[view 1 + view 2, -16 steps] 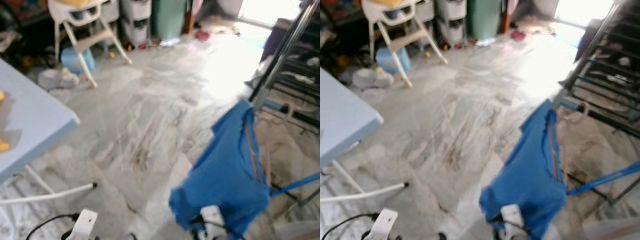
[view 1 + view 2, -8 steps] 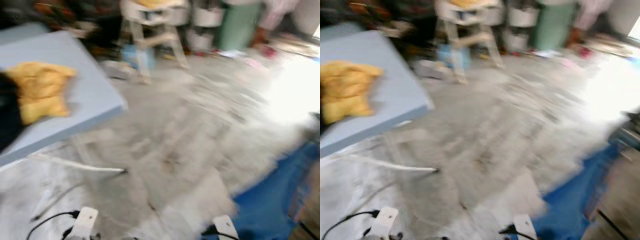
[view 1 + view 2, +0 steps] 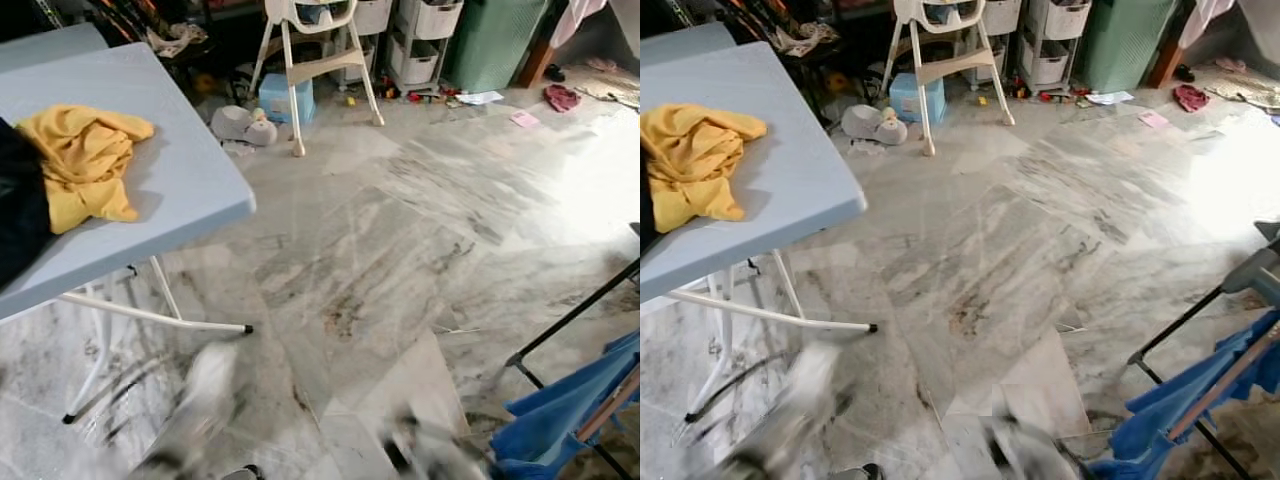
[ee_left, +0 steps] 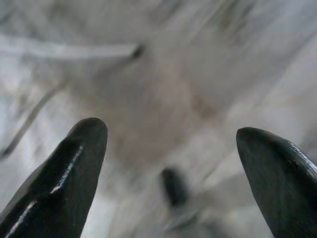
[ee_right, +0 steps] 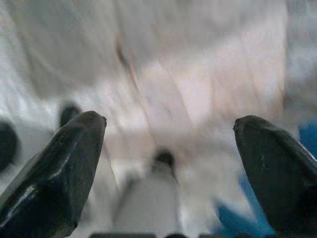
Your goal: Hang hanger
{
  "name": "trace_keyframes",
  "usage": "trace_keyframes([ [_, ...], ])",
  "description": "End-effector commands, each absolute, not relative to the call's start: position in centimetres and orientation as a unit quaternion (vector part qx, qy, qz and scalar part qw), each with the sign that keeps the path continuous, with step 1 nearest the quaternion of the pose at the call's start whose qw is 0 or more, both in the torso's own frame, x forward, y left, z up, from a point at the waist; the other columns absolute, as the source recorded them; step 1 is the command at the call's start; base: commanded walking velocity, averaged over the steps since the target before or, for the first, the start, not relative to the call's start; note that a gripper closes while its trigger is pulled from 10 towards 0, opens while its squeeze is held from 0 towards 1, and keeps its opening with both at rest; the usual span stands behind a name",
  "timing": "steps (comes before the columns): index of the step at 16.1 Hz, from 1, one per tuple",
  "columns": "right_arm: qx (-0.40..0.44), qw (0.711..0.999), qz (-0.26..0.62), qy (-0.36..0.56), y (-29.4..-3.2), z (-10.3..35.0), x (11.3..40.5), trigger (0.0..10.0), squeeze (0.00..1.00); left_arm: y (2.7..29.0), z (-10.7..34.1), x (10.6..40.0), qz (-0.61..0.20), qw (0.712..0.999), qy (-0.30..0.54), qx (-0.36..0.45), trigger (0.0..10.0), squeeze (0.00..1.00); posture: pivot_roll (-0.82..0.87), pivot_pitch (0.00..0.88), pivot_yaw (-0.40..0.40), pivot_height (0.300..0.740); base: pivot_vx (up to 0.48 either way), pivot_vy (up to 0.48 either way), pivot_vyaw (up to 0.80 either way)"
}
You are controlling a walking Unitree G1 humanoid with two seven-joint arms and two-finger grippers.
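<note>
Marble floor (image 3: 400, 230) stretches ahead of you, grey-veined, bright glare at right. Light blue table (image 3: 170, 170) on your left carries a yellow cloth (image 3: 85, 165); white high chair (image 3: 315, 45) and green bin (image 3: 495, 40) stand at the far wall. Blue garment (image 3: 1195, 405) on its hanger (image 3: 1225, 380) drapes over the dark drying rack (image 3: 1185, 325), low right. Your left gripper (image 4: 171, 163) and right gripper (image 5: 168, 158) both hang low over the floor, fingers (image 4: 69, 173) spread wide, holding nothing; both arms blurred in the head views
</note>
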State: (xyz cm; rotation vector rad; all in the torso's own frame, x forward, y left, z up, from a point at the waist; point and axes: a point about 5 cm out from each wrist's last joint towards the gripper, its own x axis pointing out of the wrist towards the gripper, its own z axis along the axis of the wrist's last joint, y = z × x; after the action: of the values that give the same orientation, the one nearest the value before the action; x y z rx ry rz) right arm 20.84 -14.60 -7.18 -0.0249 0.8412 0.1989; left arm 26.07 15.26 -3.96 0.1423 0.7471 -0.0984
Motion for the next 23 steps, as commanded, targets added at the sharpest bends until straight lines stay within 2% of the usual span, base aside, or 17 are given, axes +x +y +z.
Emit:
trace_keyframes([
  [1,-0.008,0.898,0.076,0.434,-15.5,-8.0,19.4,10.0,0.0,16.0,-5.1,24.6,-0.033,0.914,0.399,0.069,10.0,0.0,-0.09,0.128,-0.011,0.74,0.0,0.0,0.0],
  [3,-0.006,0.898,0.078,0.433,-15.3,-7.9,19.6,10.0,0.0,16.0,-5.3,24.4,-0.035,0.91,0.408,0.069,10.0,0.0,-0.09,0.127,-0.01,0.74,0.0,0.0,0.0],
  [7,-0.011,0.892,0.087,0.443,-14.4,-8.1,19.3,10.0,0.0,16.5,-6.2,22.9,-0.036,0.898,0.43,0.084,10.0,0.0,-0.09,0.125,-0.002,0.74,0.0,0.374,0.0],
  [13,-0.008,0.891,0.095,0.444,-12.8,-7.9,19.8,10.0,0.0,17.0,-6.9,21.7,-0.043,0.889,0.445,0.102,10.0,0.0,-0.08,0.124,0.003,0.74,0.0,0.374,0.63],
  [15,-0.007,0.888,0.095,0.449,-12.6,-8.3,18.9,10.0,0.0,16.9,-7.2,21.3,-0.046,0.886,0.449,0.106,10.0,0.0,-0.08,0.124,0.005,0.74,0.0,0.375,0.51],
  [19,-0.006,0.88,0.091,0.465,-13.9,-9.6,15.7,10.0,0.0,17.3,-7.4,20.8,-0.046,0.882,0.455,0.114,10.0,0.0,-0.08,0.124,0.01,0.74,0.0,0.377,0.51],
  [23,-0.006,0.879,0.091,0.469,-14.3,-10.1,14.3,10.0,0.0,17.9,-7.1,21.3,-0.047,0.88,0.456,0.122,10.0,0.0,-0.09,0.128,0.01,0.74,0.0,0.377,0.35],
])
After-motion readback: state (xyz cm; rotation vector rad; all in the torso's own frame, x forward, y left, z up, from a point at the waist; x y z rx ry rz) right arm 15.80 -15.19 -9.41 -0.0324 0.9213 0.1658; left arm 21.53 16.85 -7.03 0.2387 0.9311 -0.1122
